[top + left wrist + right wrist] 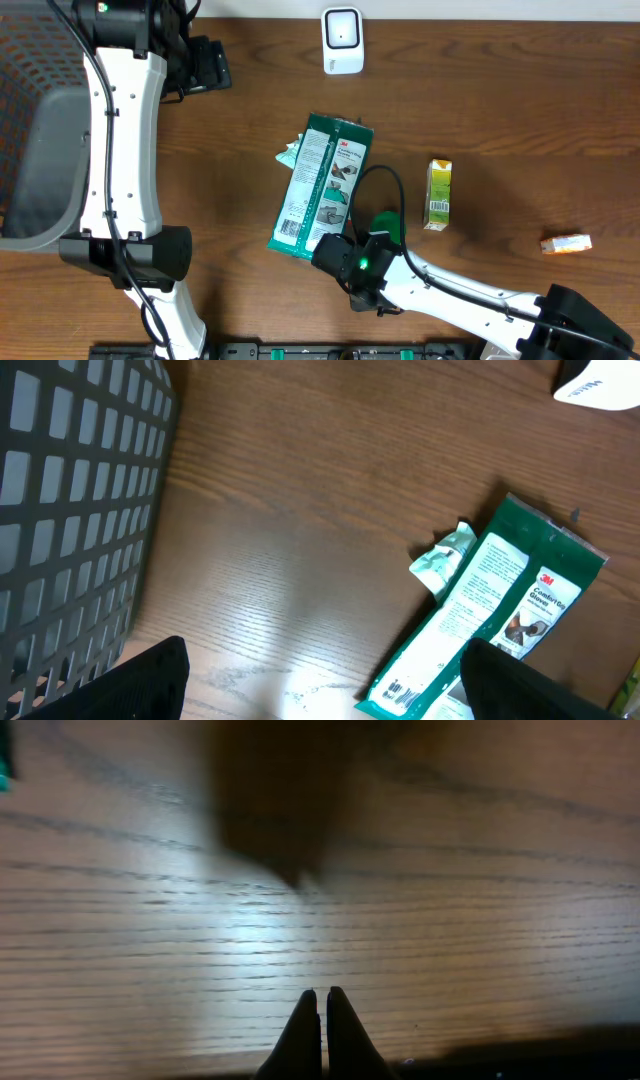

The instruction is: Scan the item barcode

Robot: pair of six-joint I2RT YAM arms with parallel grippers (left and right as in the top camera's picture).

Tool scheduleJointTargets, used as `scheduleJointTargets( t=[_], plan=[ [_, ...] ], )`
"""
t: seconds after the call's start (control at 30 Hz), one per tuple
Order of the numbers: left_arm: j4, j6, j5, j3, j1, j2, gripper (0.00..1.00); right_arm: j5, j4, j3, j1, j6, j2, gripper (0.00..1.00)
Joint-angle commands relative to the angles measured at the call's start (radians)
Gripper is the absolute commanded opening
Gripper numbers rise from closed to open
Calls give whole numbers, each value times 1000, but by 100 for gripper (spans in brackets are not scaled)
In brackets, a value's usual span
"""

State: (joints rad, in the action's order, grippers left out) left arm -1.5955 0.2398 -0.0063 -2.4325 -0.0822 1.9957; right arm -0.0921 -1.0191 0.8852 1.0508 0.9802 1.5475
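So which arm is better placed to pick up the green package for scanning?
Probably the right. The right gripper, shut on nothing, sits at the lower end of the green package; the left gripper is open but away by the basket.

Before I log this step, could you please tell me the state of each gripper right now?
Left gripper: open, holding nothing.
Right gripper: closed, fingertips together, holding nothing.
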Motion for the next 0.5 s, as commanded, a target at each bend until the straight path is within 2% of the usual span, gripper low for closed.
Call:
scheduleJointTargets(
  t=[0.0, 0.33, 0.47],
  plan=[
    [-4, 10, -3, 0, 0, -17, 87, -39, 21, -5, -19, -46, -7, 1],
    [-4, 10, -3, 0, 0, -17, 87, 13, 66, -4, -65, -333, -7, 1],
    [-4, 10, -3, 0, 0, -17, 87, 58, 82, -5, -96, -388, -7, 1]
  ],
)
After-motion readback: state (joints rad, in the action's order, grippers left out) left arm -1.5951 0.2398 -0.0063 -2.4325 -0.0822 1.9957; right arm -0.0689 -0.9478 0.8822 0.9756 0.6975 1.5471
